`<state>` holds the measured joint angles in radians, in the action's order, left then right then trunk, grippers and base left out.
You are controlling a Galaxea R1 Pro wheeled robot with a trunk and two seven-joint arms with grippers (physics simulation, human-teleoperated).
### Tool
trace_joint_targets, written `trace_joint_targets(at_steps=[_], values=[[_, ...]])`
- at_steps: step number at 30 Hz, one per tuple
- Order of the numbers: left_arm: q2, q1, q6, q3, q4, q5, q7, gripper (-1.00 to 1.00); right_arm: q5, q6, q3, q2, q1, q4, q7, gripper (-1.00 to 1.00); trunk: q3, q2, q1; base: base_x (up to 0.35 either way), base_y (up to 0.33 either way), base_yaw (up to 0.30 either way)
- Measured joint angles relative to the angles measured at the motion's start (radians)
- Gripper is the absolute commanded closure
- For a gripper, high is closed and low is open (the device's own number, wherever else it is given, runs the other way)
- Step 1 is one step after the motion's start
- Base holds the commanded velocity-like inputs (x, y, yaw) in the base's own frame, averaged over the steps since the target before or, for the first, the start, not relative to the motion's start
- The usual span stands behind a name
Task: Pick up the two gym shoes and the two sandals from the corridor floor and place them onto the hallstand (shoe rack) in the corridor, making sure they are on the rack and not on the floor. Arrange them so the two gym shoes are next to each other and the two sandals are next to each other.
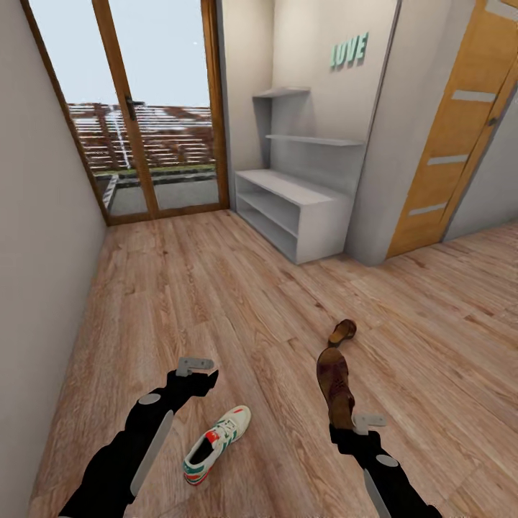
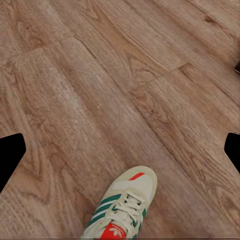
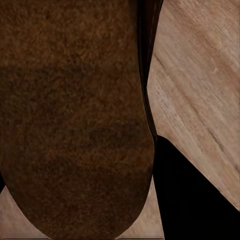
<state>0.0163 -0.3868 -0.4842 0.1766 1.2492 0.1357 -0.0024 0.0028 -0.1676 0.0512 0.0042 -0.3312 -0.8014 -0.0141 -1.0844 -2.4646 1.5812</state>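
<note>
One white gym shoe with green stripes and a red-orange tongue lies on the wood corridor floor between my arms; its toe shows in the left wrist view. The second gym shoe is out of view. My left gripper hovers open just beyond the shoe, fingers spread wide. My right gripper is shut on a brown sandal, whose dark sole fills its wrist view. The other sandal lies on the floor just beyond. The pale grey hallstand stands farther ahead against the wall.
Glass doors with wooden frames close the corridor's far end. A plain wall runs along the left. To the hallstand's right are a wall corner and an orange-brown door. Open plank floor stretches between me and the hallstand.
</note>
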Motion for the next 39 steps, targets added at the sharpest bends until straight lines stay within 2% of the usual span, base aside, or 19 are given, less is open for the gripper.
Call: trace_joint_targets(at_steps=[17,29,39], values=[[0.003,0.002,0.001,0.0,-0.002,0.001,0.0,-1.0,-0.001,-0.001,0.001,-0.001,0.0,0.0,0.0,1.0,0.0,0.0,0.0,0.008,0.02,-0.002],[0.002,0.001,0.001,0.0,-0.002,0.001,0.0,-1.0,-0.001,0.0,0.0,-0.001,0.0,0.0,0.0,1.0,0.0,0.0,-0.001,0.194,0.25,-0.189],[0.002,0.001,0.001,0.002,-0.002,-0.001,0.0,-1.0,-0.002,-0.001,0.0,-0.001,0.0,0.0,0.0,1.0,0.0,0.0,0.0,0.164,0.176,-0.028]])
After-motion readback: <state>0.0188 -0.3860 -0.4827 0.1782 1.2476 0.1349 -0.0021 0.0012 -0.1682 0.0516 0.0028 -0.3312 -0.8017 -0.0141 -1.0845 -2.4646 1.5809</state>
